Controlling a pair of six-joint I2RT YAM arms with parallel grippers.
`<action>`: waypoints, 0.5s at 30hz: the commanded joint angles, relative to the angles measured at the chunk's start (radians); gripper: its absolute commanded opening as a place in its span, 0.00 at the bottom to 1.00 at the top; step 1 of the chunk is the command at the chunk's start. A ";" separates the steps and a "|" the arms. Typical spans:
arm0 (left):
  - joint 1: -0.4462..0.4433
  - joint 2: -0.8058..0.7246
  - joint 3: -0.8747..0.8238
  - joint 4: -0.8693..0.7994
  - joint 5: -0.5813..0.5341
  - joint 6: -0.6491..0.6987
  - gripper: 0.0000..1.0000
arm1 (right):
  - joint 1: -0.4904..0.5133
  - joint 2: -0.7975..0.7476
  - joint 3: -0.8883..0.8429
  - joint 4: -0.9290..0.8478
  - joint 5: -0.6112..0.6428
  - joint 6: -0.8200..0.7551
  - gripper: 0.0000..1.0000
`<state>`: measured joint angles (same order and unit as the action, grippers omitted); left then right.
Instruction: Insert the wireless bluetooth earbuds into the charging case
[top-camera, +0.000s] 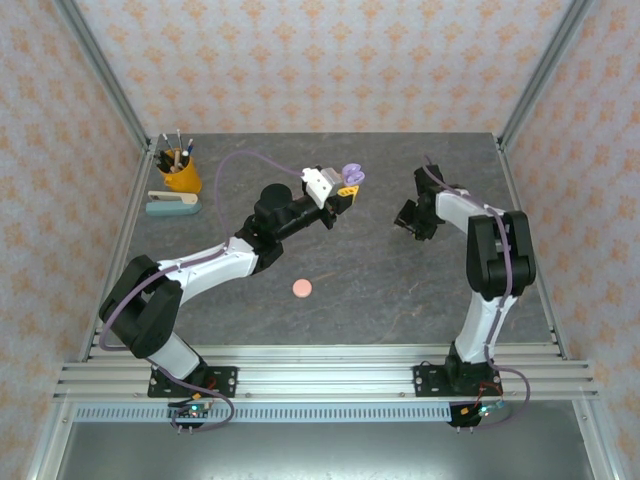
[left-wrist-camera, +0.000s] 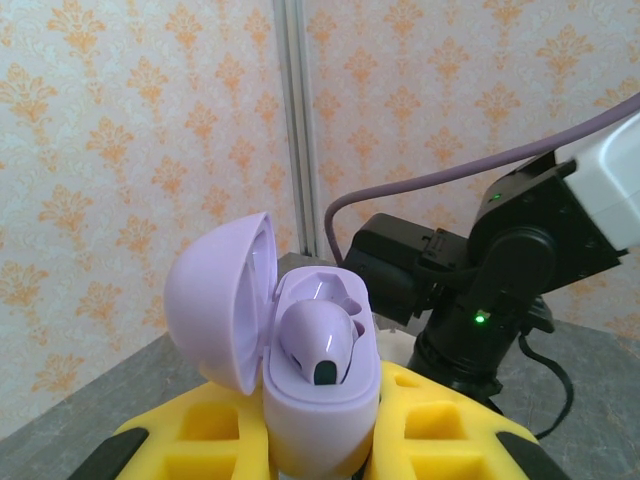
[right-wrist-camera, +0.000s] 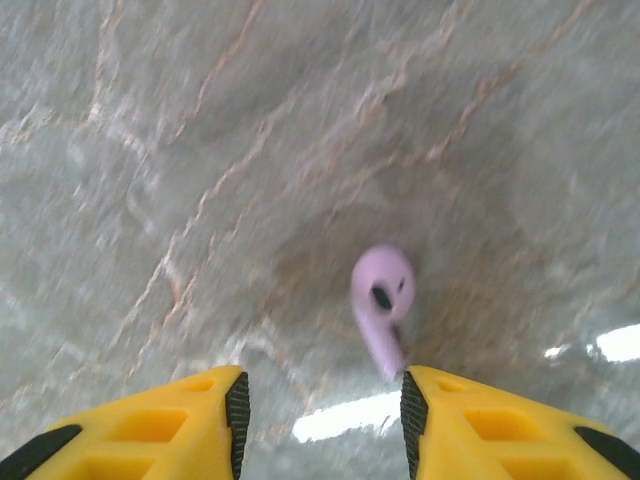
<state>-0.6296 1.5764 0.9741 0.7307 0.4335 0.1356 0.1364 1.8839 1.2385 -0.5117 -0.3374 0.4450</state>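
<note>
Where the right jaws gape, earbud just ahead — stem nearest

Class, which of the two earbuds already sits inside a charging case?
The purple earbud in the open lilac case; the other pale earbud lies loose on the grey table.

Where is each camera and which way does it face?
Top external: above and behind, facing down at the table; left arm, right arm.
Left wrist: level, past left claw gripping the purple case, toward the right arm.
Right wrist: facing down, past open right claw, at an earbud.
Shared: top and left wrist show the purple case.
</note>
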 joint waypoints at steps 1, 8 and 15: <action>-0.008 -0.023 -0.006 0.066 -0.018 -0.002 0.00 | 0.029 -0.102 -0.030 -0.007 0.006 0.047 0.46; -0.007 -0.019 -0.005 0.068 -0.018 -0.002 0.00 | 0.015 -0.120 -0.008 -0.094 0.204 0.124 0.45; -0.007 -0.019 -0.003 0.066 -0.021 0.004 0.00 | 0.000 0.008 0.113 -0.141 0.225 0.093 0.45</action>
<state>-0.6296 1.5764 0.9741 0.7319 0.4332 0.1356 0.1410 1.8450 1.3037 -0.6014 -0.1669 0.5392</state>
